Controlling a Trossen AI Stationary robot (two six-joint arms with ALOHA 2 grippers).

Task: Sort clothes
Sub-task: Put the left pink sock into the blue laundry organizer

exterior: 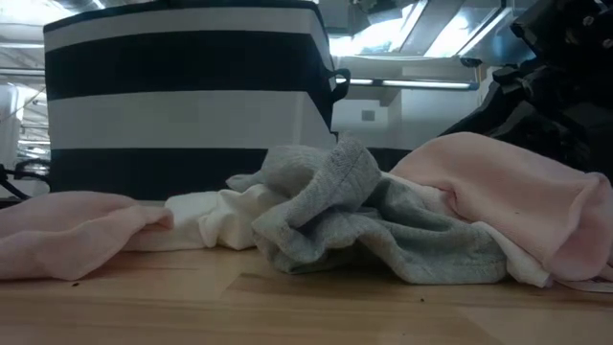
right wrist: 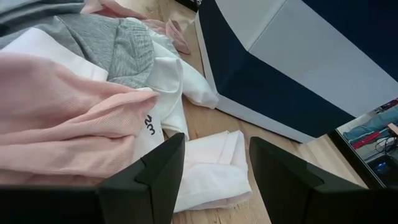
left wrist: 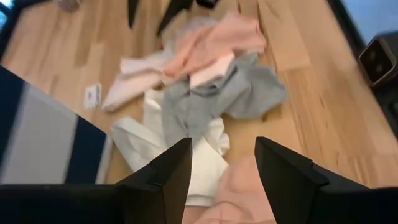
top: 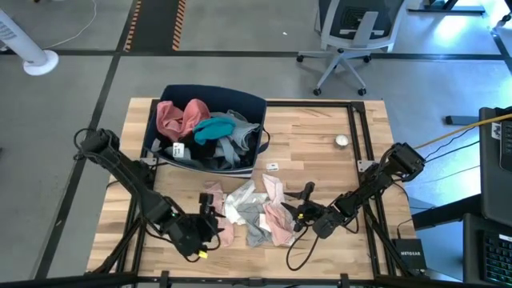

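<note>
Left gripper [left wrist: 222,171] open over a heap of small garments on the wooden table [left wrist: 323,118].

Its two dark fingers [left wrist: 169,174] stand apart, with a pale pink piece [left wrist: 239,193] lying between them at 6 o'clock. Just beyond lies a white piece [left wrist: 158,146], touching a grey piece [left wrist: 217,102] at the centre. A second pink piece [left wrist: 214,46] overlaps the grey one toward 12 o'clock. The navy-and-white bin [left wrist: 46,140] fills the 9 o'clock side, a small white tag [left wrist: 92,95] on the wood near it.

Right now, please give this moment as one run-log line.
left claw: open, over pale pink cloth | right claw: open, over folded white cloth | navy white-striped fabric bin: holds clothes
</note>
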